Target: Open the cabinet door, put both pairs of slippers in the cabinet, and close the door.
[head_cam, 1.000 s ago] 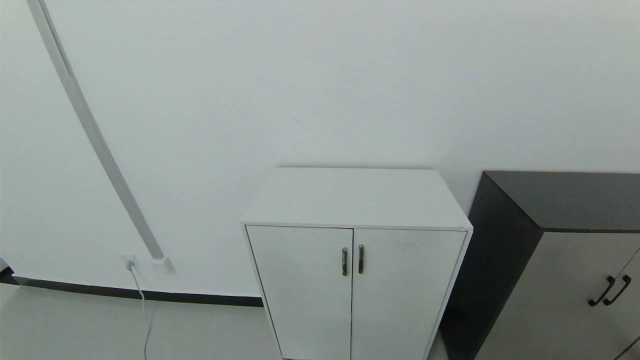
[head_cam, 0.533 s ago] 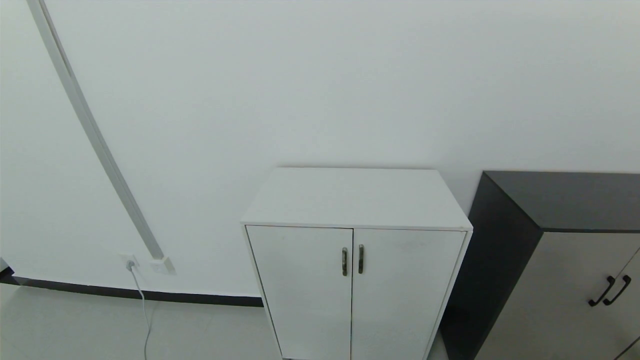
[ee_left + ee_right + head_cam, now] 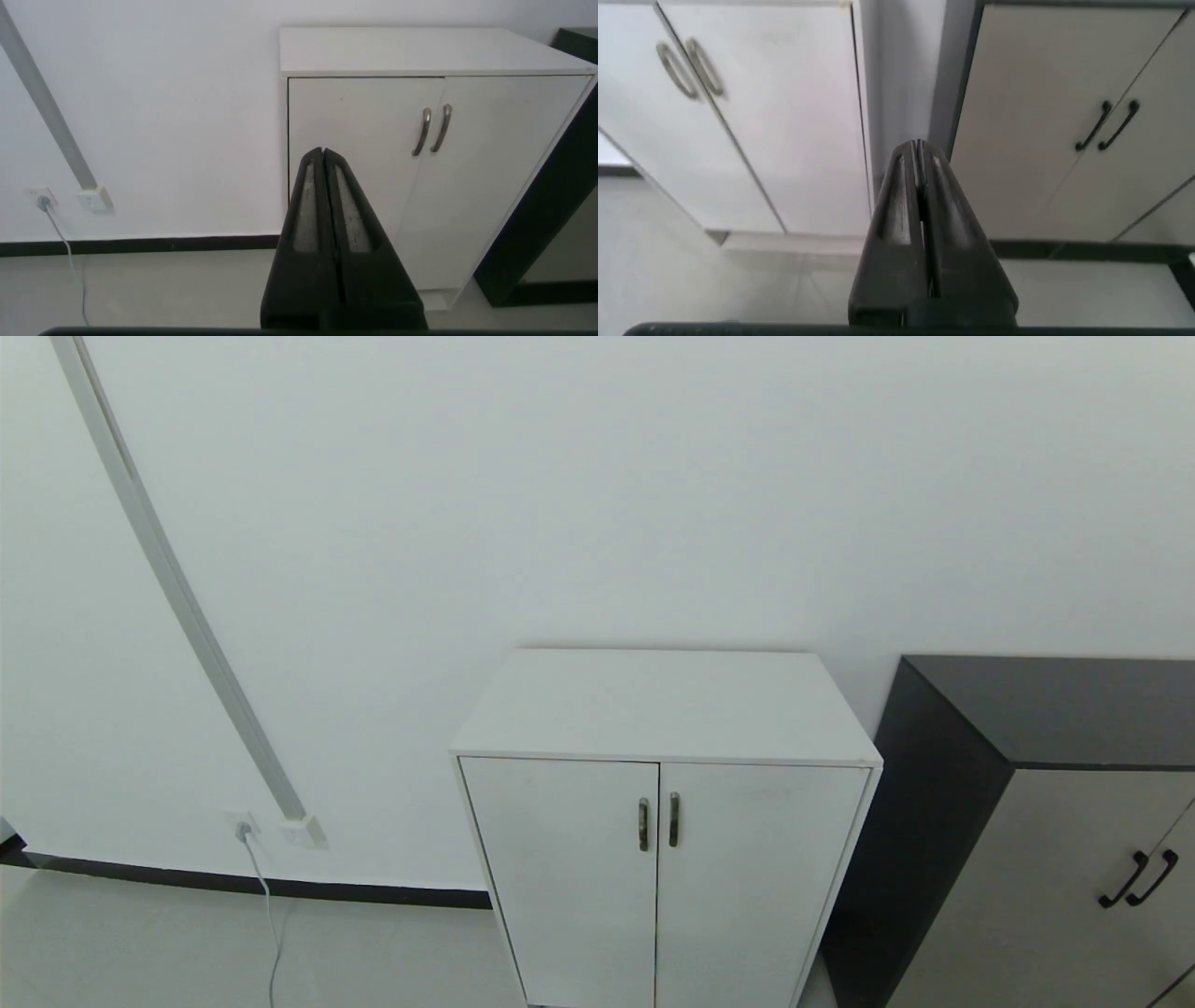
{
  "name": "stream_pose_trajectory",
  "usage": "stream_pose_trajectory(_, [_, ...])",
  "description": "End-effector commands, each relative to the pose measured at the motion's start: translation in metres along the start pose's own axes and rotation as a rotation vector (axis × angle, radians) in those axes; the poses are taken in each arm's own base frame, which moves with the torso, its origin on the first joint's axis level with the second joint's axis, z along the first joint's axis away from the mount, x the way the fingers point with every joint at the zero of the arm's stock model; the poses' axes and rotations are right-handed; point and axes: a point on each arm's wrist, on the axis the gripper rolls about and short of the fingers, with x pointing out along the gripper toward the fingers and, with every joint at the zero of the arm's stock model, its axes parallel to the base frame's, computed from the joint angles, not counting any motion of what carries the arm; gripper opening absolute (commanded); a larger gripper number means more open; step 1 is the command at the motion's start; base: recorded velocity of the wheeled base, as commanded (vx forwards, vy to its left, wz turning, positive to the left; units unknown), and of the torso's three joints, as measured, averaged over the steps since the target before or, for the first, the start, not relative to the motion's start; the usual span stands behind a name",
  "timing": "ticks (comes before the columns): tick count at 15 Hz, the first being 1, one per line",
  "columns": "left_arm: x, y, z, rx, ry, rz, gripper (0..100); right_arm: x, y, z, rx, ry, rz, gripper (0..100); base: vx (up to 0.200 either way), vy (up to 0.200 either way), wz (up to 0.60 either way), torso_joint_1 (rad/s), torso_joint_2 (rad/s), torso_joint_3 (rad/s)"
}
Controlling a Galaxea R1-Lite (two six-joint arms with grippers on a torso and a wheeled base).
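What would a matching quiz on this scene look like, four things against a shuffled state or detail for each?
1. white two-door wooden cabinet
2. black-topped cabinet with grey doors
3. left pincer
4. thin grey cable

A. plugged into wall socket
B. fingers pressed together
C. black handles
D. dull metal handles

Pairs: 1-D, 2-C, 3-B, 4-A.

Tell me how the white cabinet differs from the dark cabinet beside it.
The white cabinet is white all over; the dark cabinet has a black top and side with grey doors. The white cabinet has grey metal handles; the dark cabinet has black handles. The white cabinet shows its full width; the dark cabinet, to its right, is cut off at the head view's edge. Both stand shut against the wall, with paired handles at the middle.
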Motion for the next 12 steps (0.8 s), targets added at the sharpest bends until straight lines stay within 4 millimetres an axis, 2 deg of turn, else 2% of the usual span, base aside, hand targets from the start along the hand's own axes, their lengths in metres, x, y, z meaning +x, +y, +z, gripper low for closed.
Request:
stream_pose_trajectory(1, [0.0001,0.0,0.0,0.0,0.001,-0.001,0,-0.0085,0.0001,-0.0031,0.001,-0.115,0.001,0,0.0,0.0,0.0,0.0,0.0,0.0])
stream_pose_trajectory(5, [0.0001,0.0,0.0,-0.001,0.001,0.001,0,-0.0129,-0.0007,-0.005,0.058,-0.178,0.037,0,0.0,0.0,0.0,0.0,0.0,0.0])
stream_pose_trajectory(12, [0.0001,0.0,0.0,0.0,0.001,0.001,0,-0.013,-0.0026,-0.0043,0.132,-0.187,-0.042,0,0.0,0.0,0.0,0.0,0.0,0.0])
